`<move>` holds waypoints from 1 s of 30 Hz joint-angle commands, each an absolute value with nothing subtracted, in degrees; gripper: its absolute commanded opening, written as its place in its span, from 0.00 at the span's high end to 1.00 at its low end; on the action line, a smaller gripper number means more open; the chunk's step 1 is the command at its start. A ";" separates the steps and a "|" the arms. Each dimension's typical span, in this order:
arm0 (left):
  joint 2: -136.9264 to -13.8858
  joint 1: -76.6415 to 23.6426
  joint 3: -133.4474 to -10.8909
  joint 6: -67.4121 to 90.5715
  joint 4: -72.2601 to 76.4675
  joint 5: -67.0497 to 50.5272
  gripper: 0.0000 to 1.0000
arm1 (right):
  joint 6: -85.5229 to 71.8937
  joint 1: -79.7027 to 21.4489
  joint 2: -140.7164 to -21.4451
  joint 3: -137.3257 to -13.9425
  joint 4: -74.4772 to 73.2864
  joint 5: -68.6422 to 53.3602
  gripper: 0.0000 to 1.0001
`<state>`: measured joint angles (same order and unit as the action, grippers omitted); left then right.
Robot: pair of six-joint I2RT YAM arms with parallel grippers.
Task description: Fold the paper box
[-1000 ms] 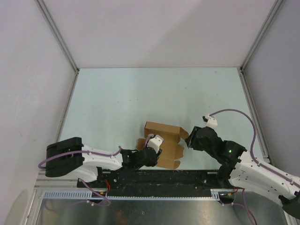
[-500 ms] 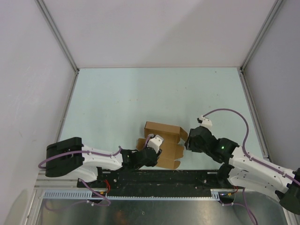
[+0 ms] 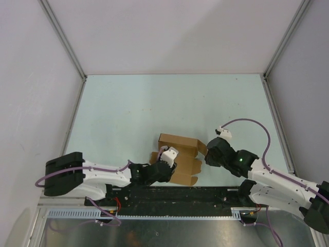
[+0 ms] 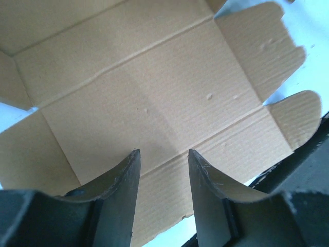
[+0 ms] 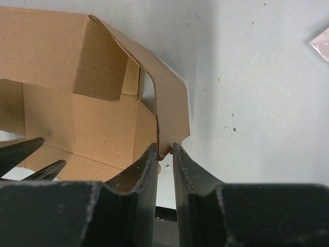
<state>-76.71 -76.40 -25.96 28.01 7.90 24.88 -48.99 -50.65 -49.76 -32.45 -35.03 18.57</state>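
While right claw (image 5: 164, 150) nips flap (image 5: 172, 116) | paper box (image 3: 177, 141) long axis left-right

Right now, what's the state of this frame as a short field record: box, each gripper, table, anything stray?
paper box: brown cardboard, partly folded, far wall raised, other flaps spread out
left gripper: open, over the flat inner panel
right gripper: shut on the box's right side flap
table: pale green surface
packet: small shiny corner, seen in right wrist view only

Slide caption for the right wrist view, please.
Right claw pinches the lower edge of a raised side flap of the paper box on the pale table.
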 commanded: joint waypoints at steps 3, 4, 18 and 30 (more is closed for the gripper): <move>-69.00 -76.64 -27.95 24.70 7.73 25.32 0.52 | -48.16 -50.27 -50.71 -34.45 -33.31 19.34 0.82; -68.30 -76.64 -28.21 23.39 8.69 24.88 0.52 | -48.25 -50.27 -50.63 -34.37 -33.22 19.34 0.83; -79.62 -76.64 -33.48 18.63 23.72 14.95 1.00 | -48.87 -50.19 -49.31 -34.28 -32.61 18.28 0.87; -91.75 -76.64 -39.28 15.47 29.88 8.00 1.00 | -48.96 -49.83 -48.52 -34.37 -32.52 17.75 0.88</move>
<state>-88.97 -76.40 -36.82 17.39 25.36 11.79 -48.82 -50.11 -49.76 -32.45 -33.98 17.52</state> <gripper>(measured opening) 0.004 0.126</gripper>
